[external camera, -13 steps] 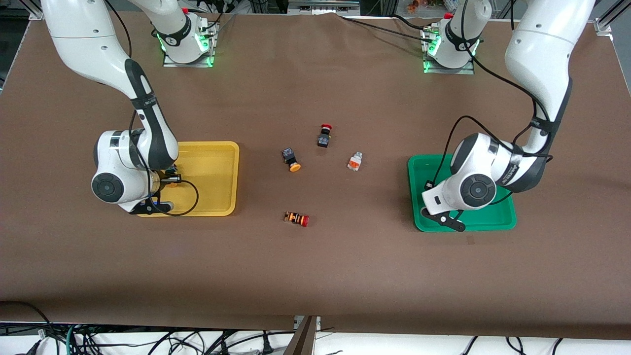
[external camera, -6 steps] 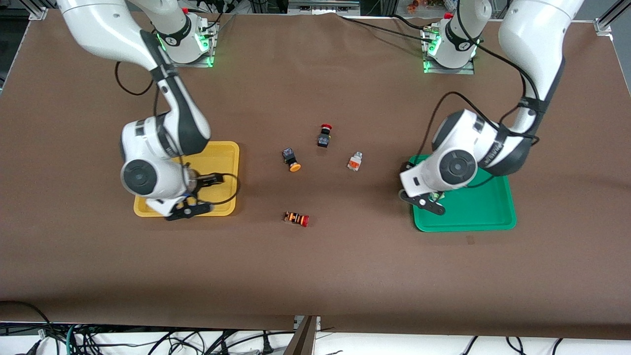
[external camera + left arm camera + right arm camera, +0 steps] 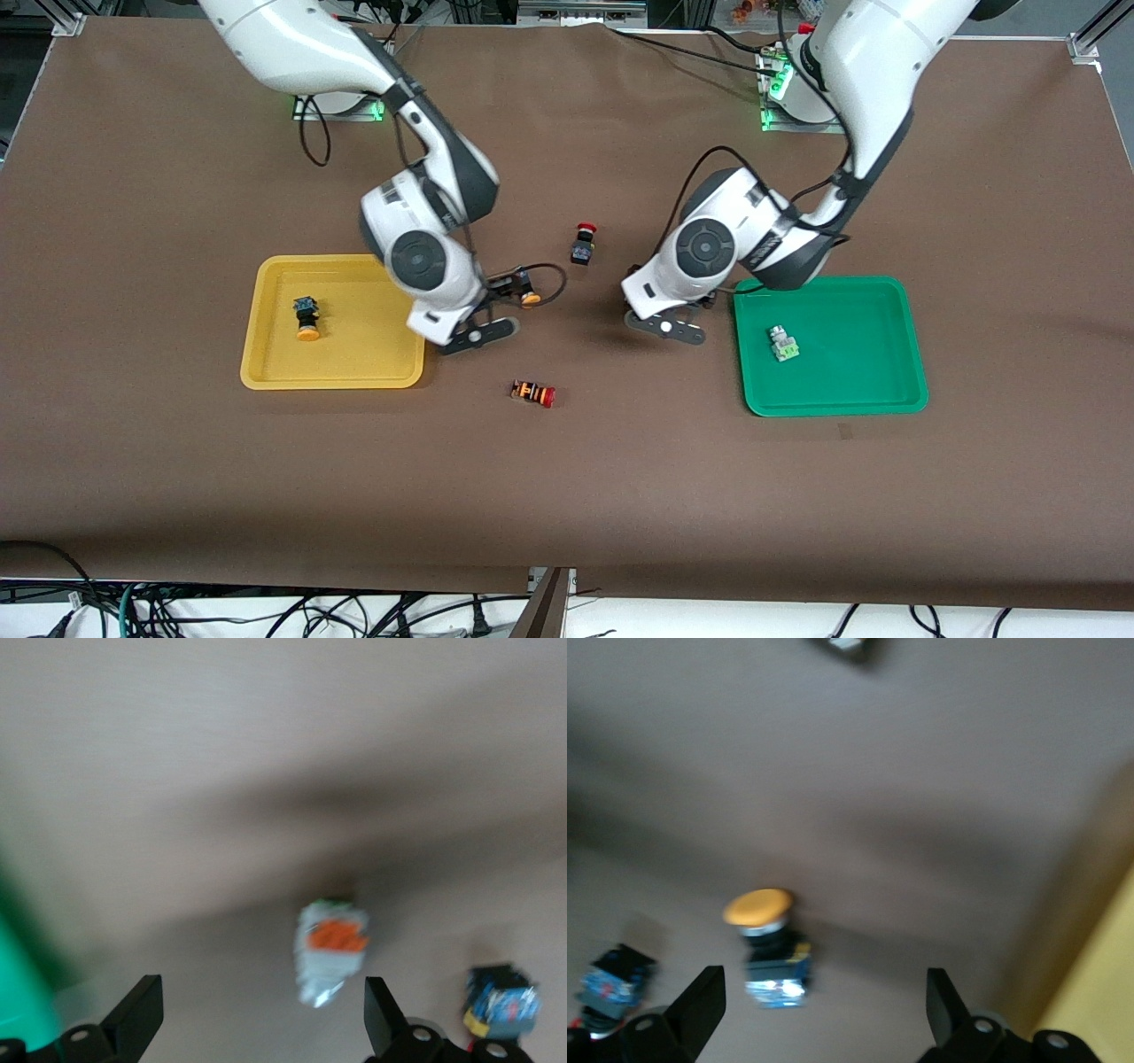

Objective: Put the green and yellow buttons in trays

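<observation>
The yellow tray [image 3: 266,377] holds a black button with a yellow cap [image 3: 306,319]. The green tray [image 3: 904,399] holds a white green-marked button [image 3: 783,344]. My right gripper [image 3: 483,323] is open above the table beside the yellow tray, with a second yellow-capped black button [image 3: 529,297] just ahead of it; that button lies between the open fingers' line in the right wrist view [image 3: 769,948]. My left gripper [image 3: 669,323] is open beside the green tray, above the white orange-marked button [image 3: 330,950], which the arm hides in the front view.
A black button with a red mushroom cap [image 3: 583,244] stands mid-table, also in the left wrist view [image 3: 500,1001]. A red-capped button with an orange-striped body [image 3: 533,392] lies nearer the front camera. The green tray's corner [image 3: 22,992] and the yellow tray's edge [image 3: 1099,983] show in the wrist views.
Both arms left their trays, each leaving a button in its tray, and swung toward the middle of the table over the loose buttons.
</observation>
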